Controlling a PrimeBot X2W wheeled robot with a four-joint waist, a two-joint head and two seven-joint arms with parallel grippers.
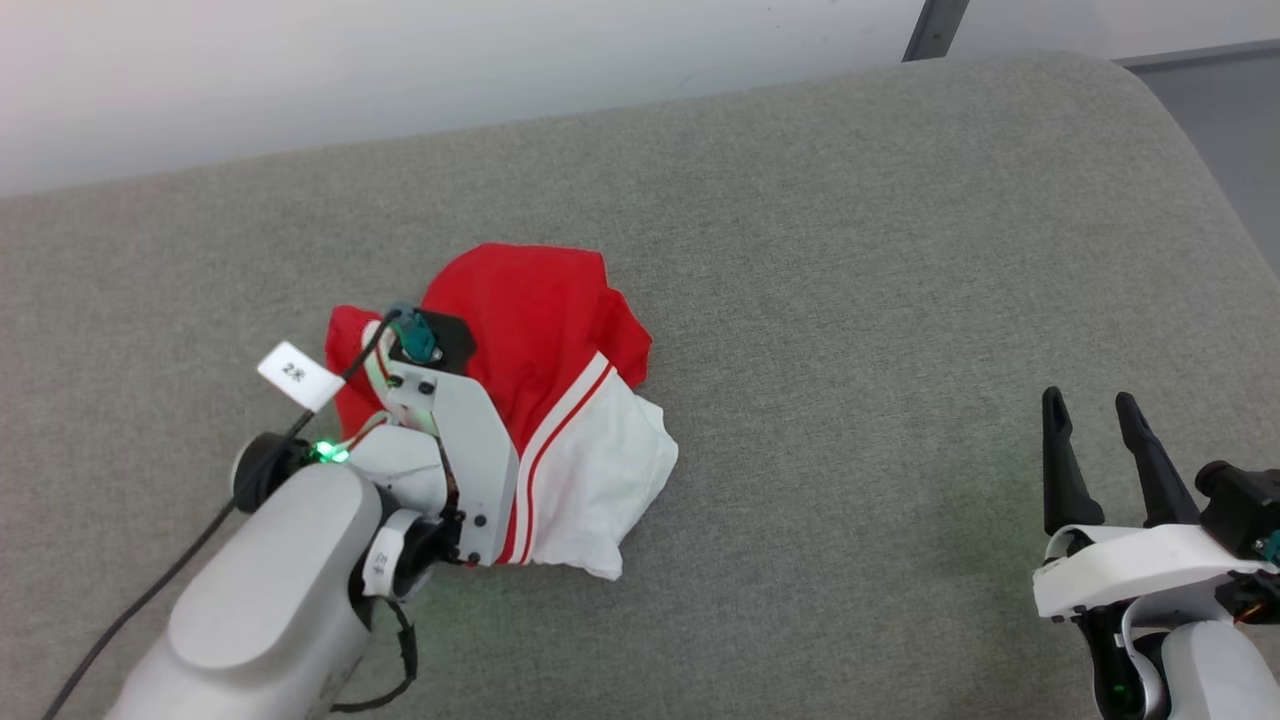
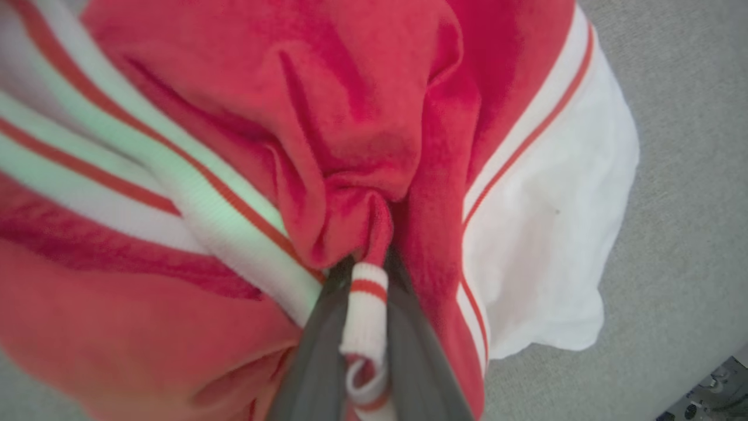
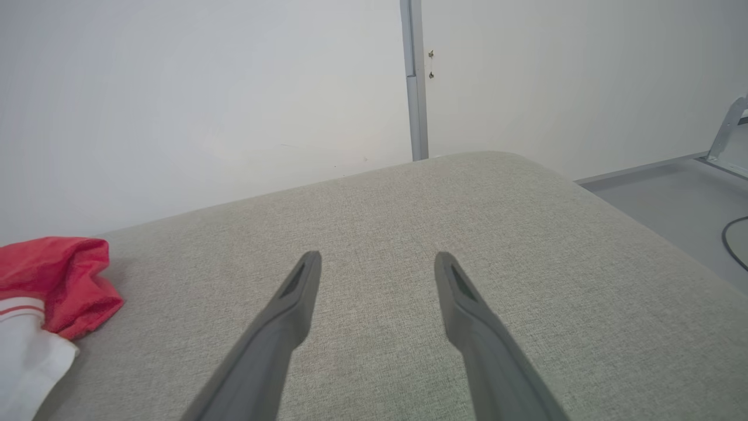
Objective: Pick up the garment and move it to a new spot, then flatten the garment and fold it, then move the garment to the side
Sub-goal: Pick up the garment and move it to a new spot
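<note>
Put-down step: left pincer (image 2: 369, 278) clamped on shirt (image 1: 540, 330) trim, centre-left; right pincer (image 1: 1090, 402) apart. Next, probably: let go and move away.

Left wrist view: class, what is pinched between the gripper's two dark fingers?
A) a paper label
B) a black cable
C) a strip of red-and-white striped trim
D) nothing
C: the left gripper is shut on a striped trim strip of the red garment.
</note>
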